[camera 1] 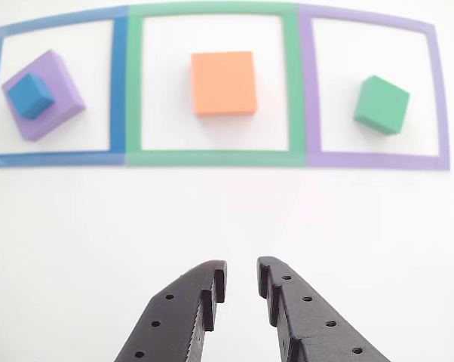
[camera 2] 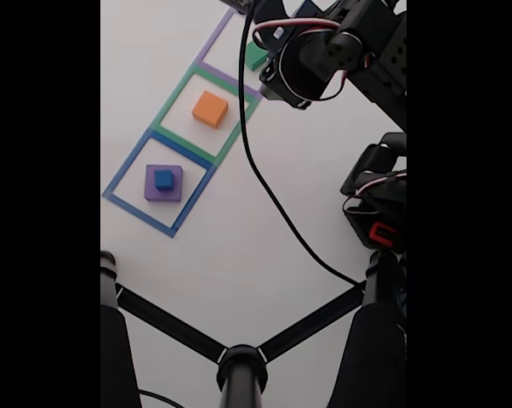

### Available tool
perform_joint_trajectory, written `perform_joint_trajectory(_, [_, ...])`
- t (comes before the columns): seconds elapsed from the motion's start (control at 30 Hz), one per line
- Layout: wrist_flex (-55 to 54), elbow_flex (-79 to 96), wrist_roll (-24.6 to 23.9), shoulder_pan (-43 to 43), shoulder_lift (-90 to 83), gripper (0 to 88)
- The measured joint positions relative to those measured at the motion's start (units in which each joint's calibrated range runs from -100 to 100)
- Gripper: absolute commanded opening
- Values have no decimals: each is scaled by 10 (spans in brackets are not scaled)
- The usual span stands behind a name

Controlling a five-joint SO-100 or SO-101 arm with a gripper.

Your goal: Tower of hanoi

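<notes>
In the other view, the purple block (camera 1: 52, 102) lies in the blue tape square at left with the small blue cube (camera 1: 31, 95) on top of it. The orange block (camera 1: 224, 83) sits alone in the green middle square. The green block (camera 1: 381, 105) rests in the purple square at right. My gripper (camera 1: 242, 277) hangs over bare table well in front of the squares, its black fingers slightly apart and holding nothing. The fixed view shows the purple block (camera 2: 163, 183) with the blue cube (camera 2: 163, 179), the orange block (camera 2: 210, 110), and a corner of the green block (camera 2: 256, 58) behind the arm.
Three tape outlines, blue (camera 1: 119, 83), green (camera 1: 293, 83) and purple (camera 1: 440, 98), form a row on the white table. In the fixed view the black arm (camera 2: 341, 51), its cable (camera 2: 264, 187) and a black tripod (camera 2: 241, 370) occupy the right and lower parts.
</notes>
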Motion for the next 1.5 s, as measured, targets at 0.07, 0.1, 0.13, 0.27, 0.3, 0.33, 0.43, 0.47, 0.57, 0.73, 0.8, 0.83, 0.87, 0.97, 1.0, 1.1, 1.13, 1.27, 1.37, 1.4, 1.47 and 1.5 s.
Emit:
perform_joint_trajectory(0.07, [10,0,0,-19,-11,1])
perform_joint_trajectory(0.1, [13,0,0,-25,-16,2])
perform_joint_trajectory(0.13, [15,0,-4,-36,-19,4])
perform_joint_trajectory(0.27, [17,-1,0,-84,-28,12])
perform_joint_trajectory(0.3, [17,-1,0,-91,-30,18])
perform_joint_trajectory(0.33, [17,0,0,-96,-32,27])
perform_joint_trajectory(0.43, [13,17,-4,-127,-43,92])
perform_joint_trajectory(0.47, [6,26,0,-132,-46,117])
perform_joint_trajectory(0.57, [-28,69,-4,-137,-66,181])
perform_joint_trajectory(0.73, [-160,204,0,-149,-117,237])
perform_joint_trajectory(0.8, [-226,265,0,-147,-134,251])
perform_joint_trajectory(0.83, [-255,296,0,-147,-142,257])
perform_joint_trajectory(0.87, [-287,326,0,-147,-148,265])
perform_joint_trajectory(0.97, [-404,419,0,-142,-154,280])
perform_joint_trajectory(1.0, [-446,449,0,-139,-154,282])
perform_joint_trajectory(1.1, [-586,531,0,-134,-144,288])
perform_joint_trajectory(1.13, [-632,554,0,-133,-136,288])
perform_joint_trajectory(1.27, [-821,629,-2,-133,-68,292])
perform_joint_trajectory(1.37, [-973,661,-4,-140,7,293])
perform_joint_trajectory(1.4, [-1018,663,-4,-145,34,293])
perform_joint_trajectory(1.47, [-1099,669,-4,-151,88,293])
perform_joint_trajectory(1.5, [-1130,669,-4,-156,111,293])
